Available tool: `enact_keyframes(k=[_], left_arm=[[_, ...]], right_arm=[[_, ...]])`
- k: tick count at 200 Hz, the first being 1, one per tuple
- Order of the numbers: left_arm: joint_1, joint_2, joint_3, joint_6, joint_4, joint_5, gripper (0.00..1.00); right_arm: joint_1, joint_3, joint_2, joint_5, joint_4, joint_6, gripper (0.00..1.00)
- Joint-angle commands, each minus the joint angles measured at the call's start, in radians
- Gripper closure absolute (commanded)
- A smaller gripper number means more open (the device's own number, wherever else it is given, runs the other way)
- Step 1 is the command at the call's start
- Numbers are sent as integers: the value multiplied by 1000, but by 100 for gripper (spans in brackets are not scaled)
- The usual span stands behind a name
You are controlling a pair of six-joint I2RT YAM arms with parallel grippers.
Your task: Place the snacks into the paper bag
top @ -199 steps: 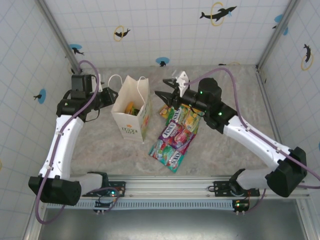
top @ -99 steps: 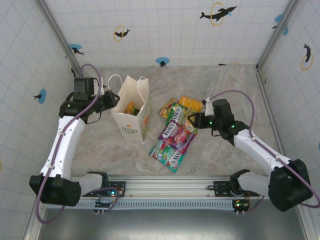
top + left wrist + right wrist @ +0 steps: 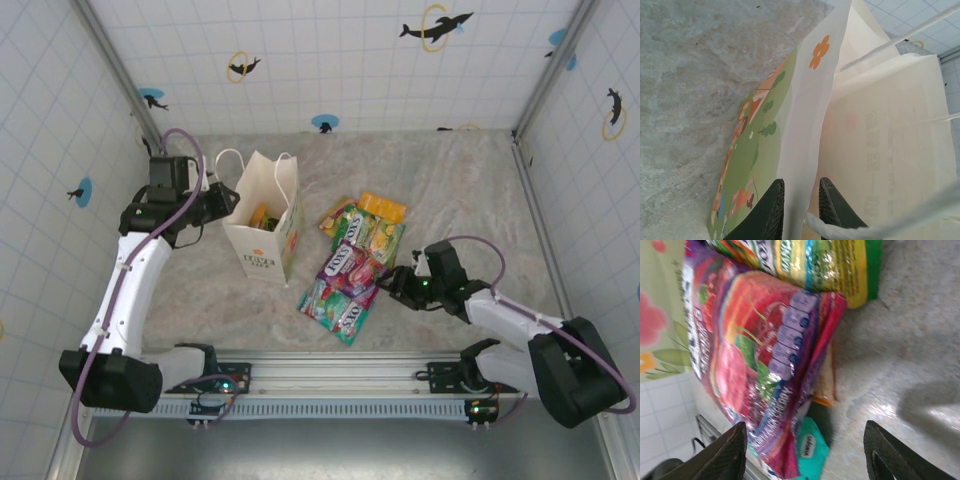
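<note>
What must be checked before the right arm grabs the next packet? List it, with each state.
1. Paper bag upright, mouth open: ok.
2. Left gripper open around the bag's wall: ok.
3. Right gripper open, low beside the snacks: ok.
4. Purple packet between the fingers: not ok, it lies ahead of them.
5. Room in the bag: cannot tell; snacks lie inside.
</note>
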Motion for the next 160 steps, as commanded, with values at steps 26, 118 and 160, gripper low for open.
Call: enact_keyframes(k=[26, 118, 160], left_arm=[[4, -14, -3, -8, 5, 8, 76], [3, -8, -10, -5, 11, 25, 77], [4, -5, -10, -3, 10, 28, 78]], right_arm=[[27, -7, 69, -3, 237, 102, 39], [24, -26, 196, 23, 391, 146, 57], [23, -25, 224, 10, 424, 140, 75]])
